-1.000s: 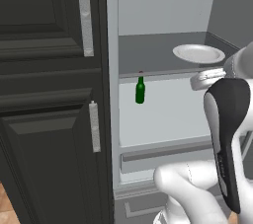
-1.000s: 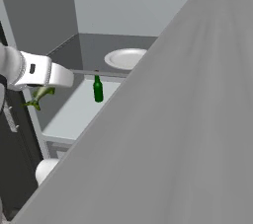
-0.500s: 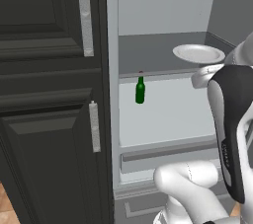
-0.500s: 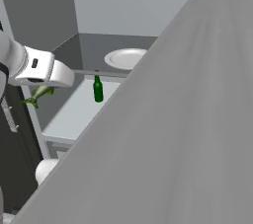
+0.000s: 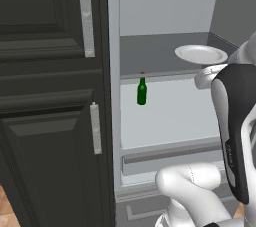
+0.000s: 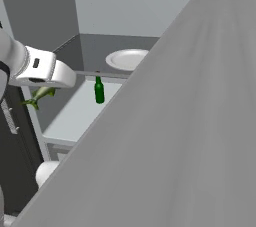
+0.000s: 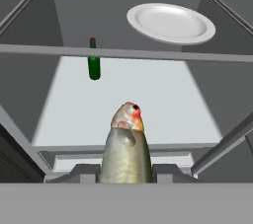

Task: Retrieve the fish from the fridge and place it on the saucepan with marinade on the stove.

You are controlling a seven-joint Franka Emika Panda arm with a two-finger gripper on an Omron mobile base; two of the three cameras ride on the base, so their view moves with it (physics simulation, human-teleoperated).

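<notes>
Two fingertips of the gripper (image 7: 125, 174) clamp the fish (image 7: 125, 149), jaws narrowly parted. Bottle (image 7: 94, 62) stands at 11 o'clock, plate (image 7: 170, 22) at 1 o'clock, inside the fridge (image 5: 165, 6).

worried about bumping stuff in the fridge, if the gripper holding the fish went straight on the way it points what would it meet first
Probably nothing before the fridge back wall. The gripper aims its fish between the green bottle and white plate, though depth is unclear.

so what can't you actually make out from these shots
- End effector in the hand view: the fish it grips covers the contact.
- Fish tail, hand view: cut off at the bottom.
- Fridge interior, right base view: the open grey door hides its right side.
- Plate, left base view: the arm overlaps its right edge.
</notes>
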